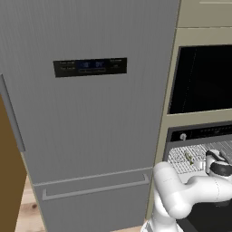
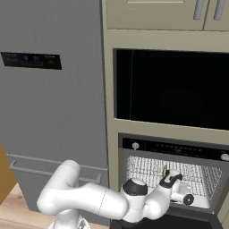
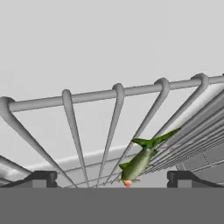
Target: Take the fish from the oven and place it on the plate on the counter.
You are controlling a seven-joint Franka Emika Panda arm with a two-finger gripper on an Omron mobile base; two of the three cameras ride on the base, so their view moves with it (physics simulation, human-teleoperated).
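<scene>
Oven w/ door down, wire rack visible inside, black control strip w/ round knob at its left end. Set in beige cabinets, just right of tall grey fridge; black-windowed unit directly above.

Fish lying on rack, greenish-yellow, slender. In hand view: tilted, tail fin up-right, reddish-tipped head down toward bottom edge, resting against rack wires. Seen too as small greenish streak on rack in left base view, toward rack's left half, and as a faint sliver in right base view, just above the hand.

Arm reaching low & fwd from base into oven opening, elbow bent, wrist at front edge of rack.

Tool released, jaws wide apart, nothing between them. Both dark finger tips at bottom of hand view, one each side; fish between them but further in, nearer the right-hand tip, not touching either. Looks along rack toward pale oven back wall; raised wire loops of rack end cross the view.

Fridge: dark display panel on upper door, long bar handle across lower drawer. Strip of wood floor lower left.
</scene>
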